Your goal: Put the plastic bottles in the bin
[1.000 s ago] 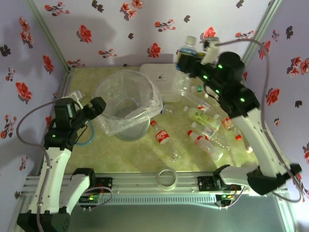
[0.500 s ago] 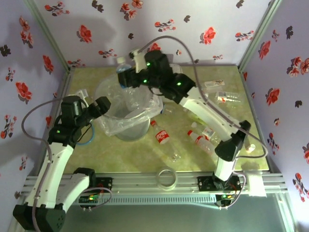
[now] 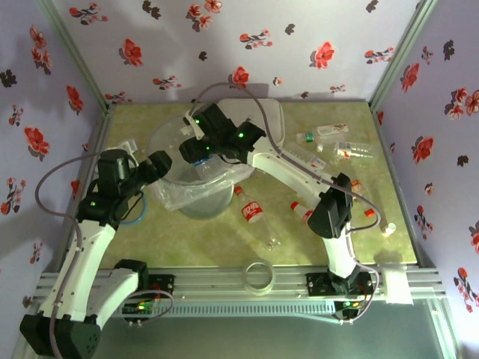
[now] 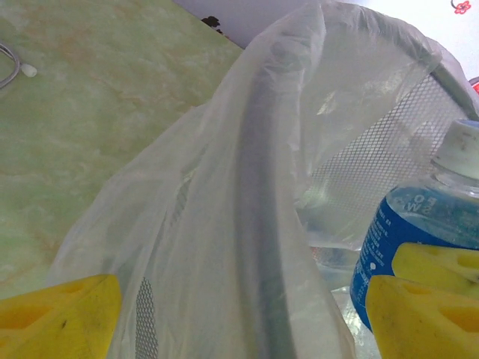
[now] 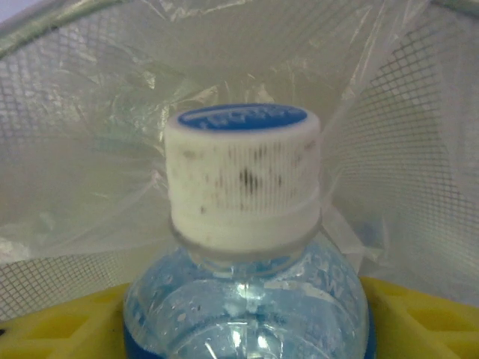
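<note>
- The right gripper (image 3: 196, 149) is reaching out over the bin (image 3: 200, 203); the bin is standing on the left half of the table (image 3: 187, 243), with its crinkly bag spilling over the rim.
- A blue-labelled bottle (image 3: 200, 157) with a white cap is sitting upright between the right jaws, above the bin's open mouth; from the right wrist the yellow pads (image 5: 60, 333) are flanking its shoulders, with the bin's mesh wall and the bag behind it; I cannot tell whether the jaws are pressing on it or standing just clear.
- The left gripper (image 3: 159, 163) is hovering just beside the bin's left rim; its jaws are gaping wide and gripping nothing; from the left wrist a fold of the bag is rising between the two yellow fingers, and the blue-labelled bottle is showing to the right, inside the bin's wall.
- The other bottles are lying on the table to the right of the bin; a red-labelled bottle (image 3: 251, 212) is lying just beside the bin's near right side; its clear lower end is lying nearer; two far bottles (image 3: 329, 131) are lying well apart from the bin, toward the far right corner.
- A small clear ring (image 3: 258, 275) is lying at the near edge of the table, between the two arm bases.
</note>
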You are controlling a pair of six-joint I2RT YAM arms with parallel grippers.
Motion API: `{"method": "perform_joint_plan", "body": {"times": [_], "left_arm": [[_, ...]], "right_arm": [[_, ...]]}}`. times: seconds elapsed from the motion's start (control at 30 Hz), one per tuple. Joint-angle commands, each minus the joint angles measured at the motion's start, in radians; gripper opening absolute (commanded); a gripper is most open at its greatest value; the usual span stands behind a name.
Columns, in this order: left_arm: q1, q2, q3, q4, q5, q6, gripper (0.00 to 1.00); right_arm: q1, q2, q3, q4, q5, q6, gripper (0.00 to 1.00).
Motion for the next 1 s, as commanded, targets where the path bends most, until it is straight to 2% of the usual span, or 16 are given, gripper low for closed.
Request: {"method": "perform_joint_plan", "body": {"times": [0.0, 0.13, 0.3, 0.43, 0.5, 0.67, 0.8, 0.97], "left_arm": [[-0.008, -0.004, -0.017, 0.028, -0.023, 0.002, 0.86], [-0.008, -0.003, -0.023, 0.032, -0.028, -0.001, 0.86], [-0.008, -0.002, -0.03, 0.041, -0.03, -0.007, 0.86], [-0.011, 0.003, -0.034, 0.046, -0.031, -0.007, 0.86], [-0.012, 0.005, -0.035, 0.048, -0.031, -0.007, 0.86], [-0.014, 0.002, -0.031, 0.045, -0.036, 0.001, 0.86], [-0.014, 0.005, -0.03, 0.047, -0.038, 0.003, 0.86], [-0.014, -0.001, -0.026, 0.051, -0.036, -0.003, 0.86]], "right_arm": [[0.009, -0.038, 0.045, -0.033, 0.031, -0.02, 0.78], [0.009, -0.111, 0.071, -0.031, 0.038, -0.033, 0.89], [0.007, -0.241, 0.072, -0.048, 0.08, -0.047, 0.89], [-0.021, -0.372, -0.009, -0.077, 0.184, -0.042, 0.86], [-0.063, -0.45, -0.102, -0.084, 0.203, -0.009, 0.85], [-0.24, -0.682, -0.463, -0.065, 0.164, 0.131, 0.79], [-0.36, -0.81, -0.705, -0.135, 0.125, 0.191, 0.74], [-0.391, -0.858, -0.956, -0.121, 0.017, 0.269, 0.69]]}}
